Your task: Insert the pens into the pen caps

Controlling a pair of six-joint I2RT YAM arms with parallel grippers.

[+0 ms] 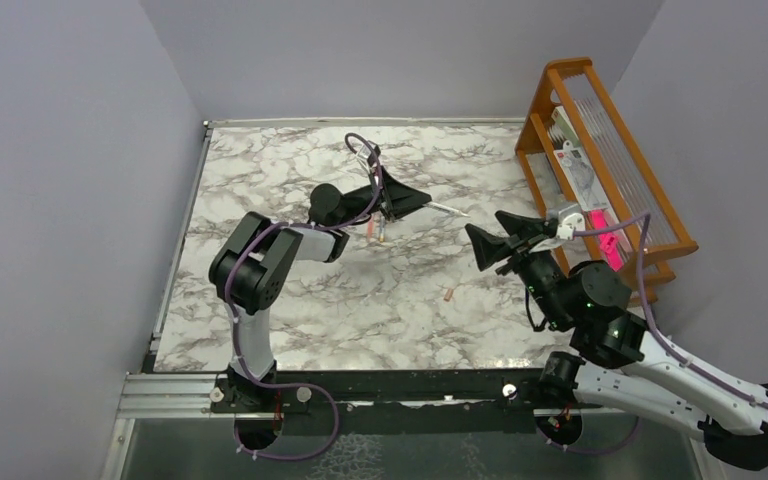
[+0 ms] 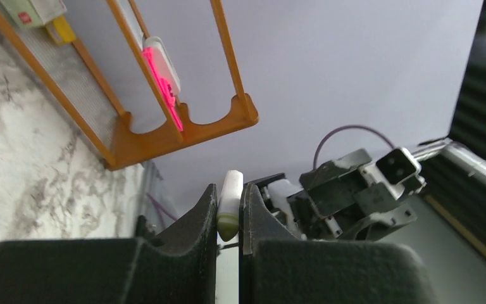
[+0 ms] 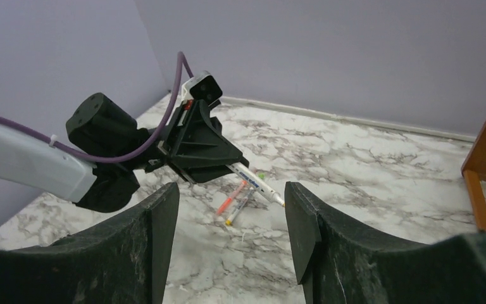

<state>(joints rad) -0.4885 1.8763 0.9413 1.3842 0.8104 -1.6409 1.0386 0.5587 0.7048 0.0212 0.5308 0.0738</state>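
Item one: left gripper point(image 2: 229, 218), jaws clamped on a white pen point(image 2: 231, 189). We see the pen's tip jutting right, held clear of the marble table point(image 1: 290, 320).

Item two: right gripper point(image 3: 231, 234), jaws wide apart with nothing between them, hanging just right of that pen's tip.

Item three: on the table under the left gripper, an orange-red pen point(image 3: 230, 200) and a whitish pen point(image 3: 240, 208) lie side by side.

Item four: one tan-orange cap point(image 1: 448, 294), alone, toward the near edge.

Item five: wooden rack point(image 1: 570, 64) at the far right, holding a pink item point(image 1: 605, 245) and white packets point(image 1: 575, 160). We cannot tell what they are.
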